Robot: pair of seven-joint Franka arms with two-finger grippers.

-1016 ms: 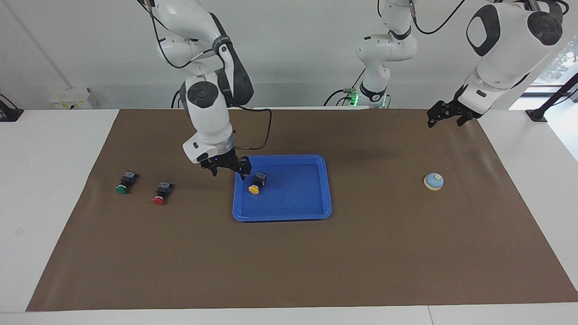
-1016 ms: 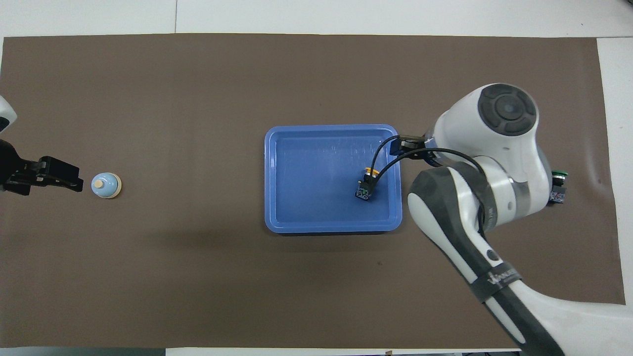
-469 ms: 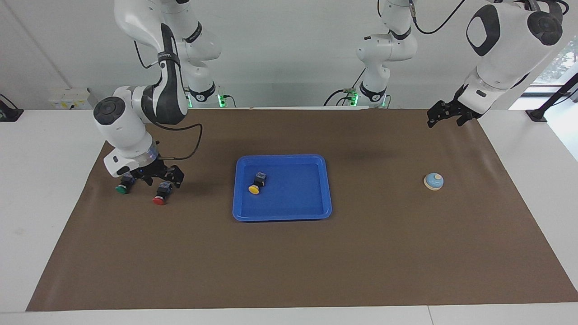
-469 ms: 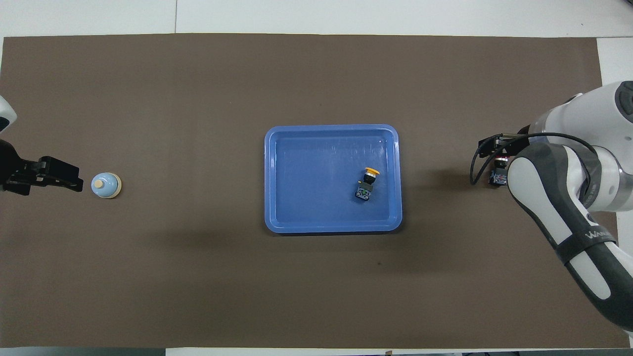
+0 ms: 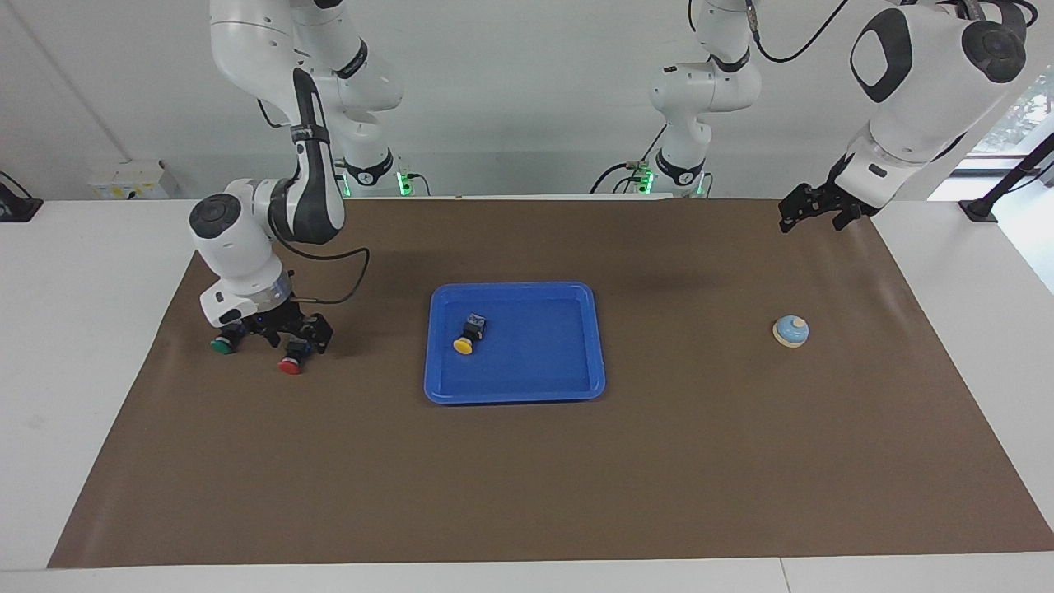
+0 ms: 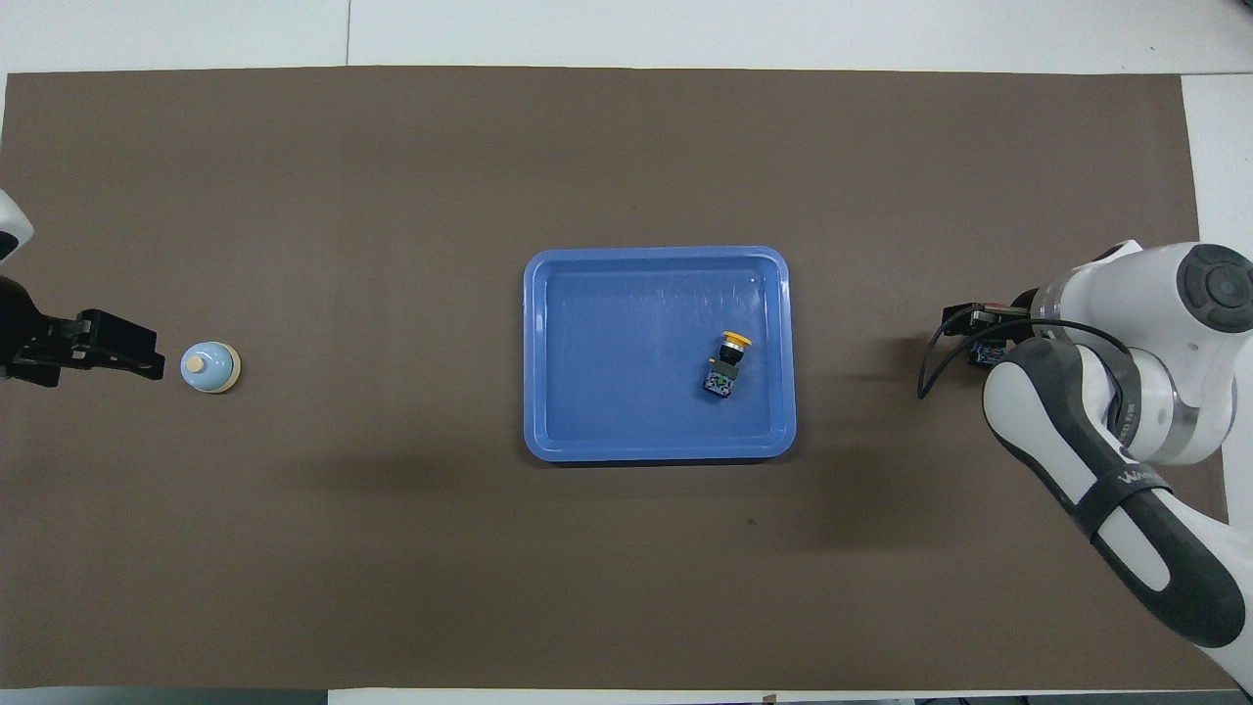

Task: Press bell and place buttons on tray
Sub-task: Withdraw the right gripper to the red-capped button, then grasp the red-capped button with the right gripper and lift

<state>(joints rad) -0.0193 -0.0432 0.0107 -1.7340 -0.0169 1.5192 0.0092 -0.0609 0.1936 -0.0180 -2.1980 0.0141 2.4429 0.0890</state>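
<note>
- One yellow button [image 5: 466,336] lies in the tray [image 5: 576,387]; bell [image 5: 790,331] sits untouched toward my left arm's end.
- Right gripper [image 5: 290,336], having left the tray, now lowers around the red button [image 5: 291,362], fingers spread, not yet closed; green button [image 5: 222,344] beside it.
- Left gripper [image 5: 811,212] waits, open and empty.

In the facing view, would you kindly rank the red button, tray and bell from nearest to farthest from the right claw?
1. Red button, right beneath the right claw.
2. Tray, mid-table.
3. Bell, at the left arm's end.

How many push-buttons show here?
3: the yellow button lies in the tray; the red button and green button sit on the mat under the right pincer.
</note>
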